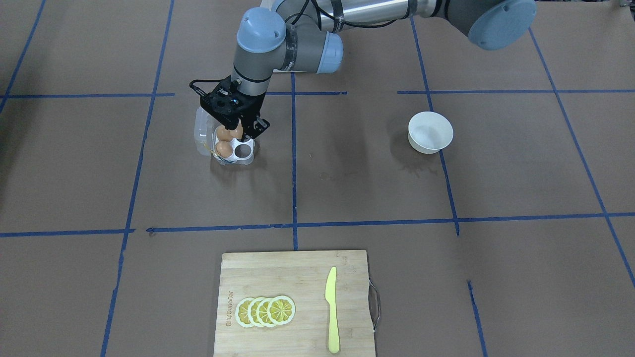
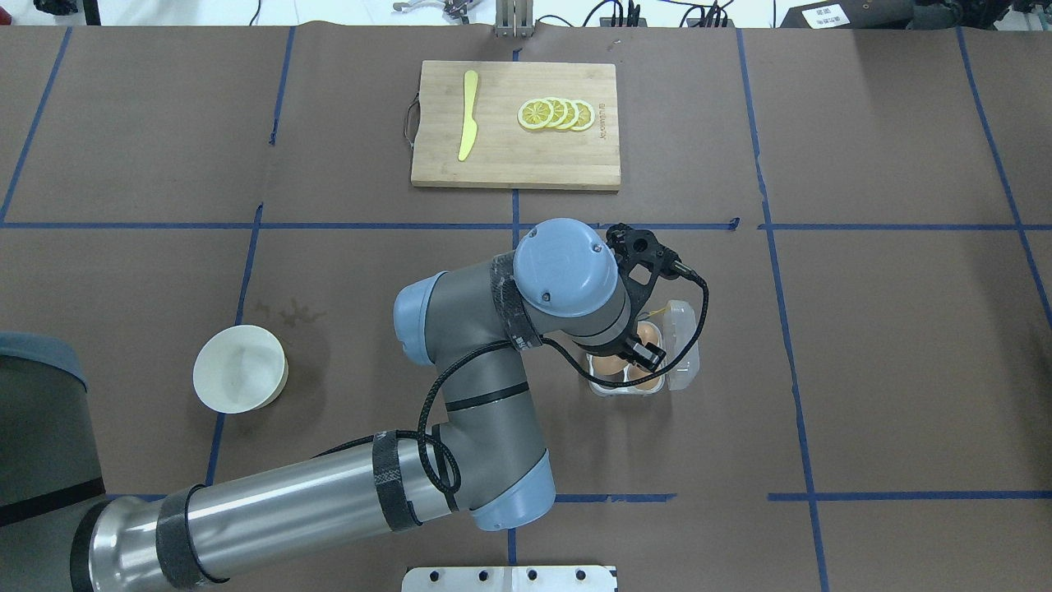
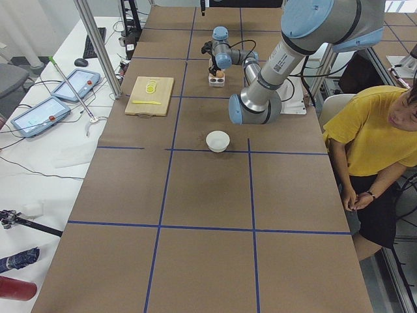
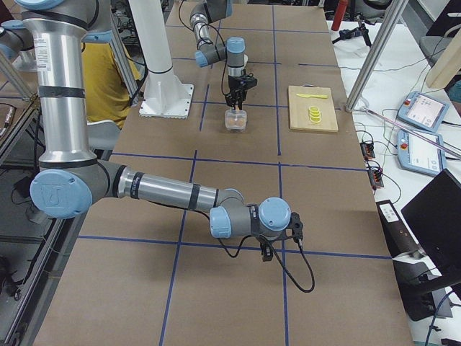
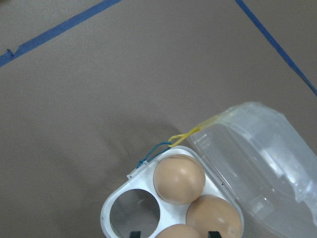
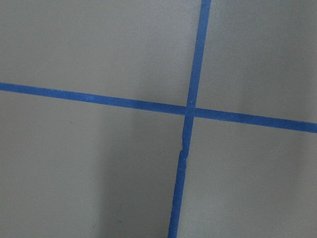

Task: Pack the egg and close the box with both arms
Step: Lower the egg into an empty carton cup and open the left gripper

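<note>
Seen from overhead, a white bowl [image 2: 240, 374] sits at the left. The left arm [image 2: 460, 386] reaches across to the box [image 1: 249, 154] on the right, whose clear lid [image 5: 262, 163] lies open. The left gripper [image 1: 237, 131] straddles the egg [image 5: 178, 231] at one cell, beside two other eggs [image 5: 179, 178]. I cannot tell whether it pinches. The right gripper [image 4: 268, 254] hovers well apart, and its jaws stand wide open.
</note>
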`<action>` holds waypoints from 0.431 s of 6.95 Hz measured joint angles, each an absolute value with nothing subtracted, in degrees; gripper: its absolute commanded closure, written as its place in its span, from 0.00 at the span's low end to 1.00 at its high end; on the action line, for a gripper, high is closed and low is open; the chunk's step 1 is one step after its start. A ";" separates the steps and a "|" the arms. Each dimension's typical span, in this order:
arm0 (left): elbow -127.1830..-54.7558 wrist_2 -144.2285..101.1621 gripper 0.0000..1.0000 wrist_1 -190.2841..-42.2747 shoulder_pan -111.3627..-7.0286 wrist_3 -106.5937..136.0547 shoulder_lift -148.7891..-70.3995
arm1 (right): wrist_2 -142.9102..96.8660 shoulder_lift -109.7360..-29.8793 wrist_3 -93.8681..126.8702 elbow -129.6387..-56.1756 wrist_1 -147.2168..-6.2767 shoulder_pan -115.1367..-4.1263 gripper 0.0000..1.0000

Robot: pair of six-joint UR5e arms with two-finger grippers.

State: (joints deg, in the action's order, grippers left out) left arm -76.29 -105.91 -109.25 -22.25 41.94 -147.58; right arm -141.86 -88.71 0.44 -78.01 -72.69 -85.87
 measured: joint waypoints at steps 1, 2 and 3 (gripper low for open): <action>-76.29 -105.91 0.00 -109.90 -22.24 42.92 -147.53 | -141.86 -88.72 0.44 -78.03 -72.66 -85.87 0.00; -76.29 -105.91 0.00 -110.22 -22.24 43.99 -147.50 | -141.86 -88.70 0.44 -78.07 -72.64 -85.87 0.00; -76.29 -105.91 0.00 -110.33 -22.24 45.21 -147.49 | -141.88 -88.71 0.44 -78.10 -72.66 -85.87 0.00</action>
State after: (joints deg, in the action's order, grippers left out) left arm -76.29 -105.91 -110.33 -22.24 45.21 -147.49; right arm -141.88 -88.71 0.44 -78.10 -72.66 -85.87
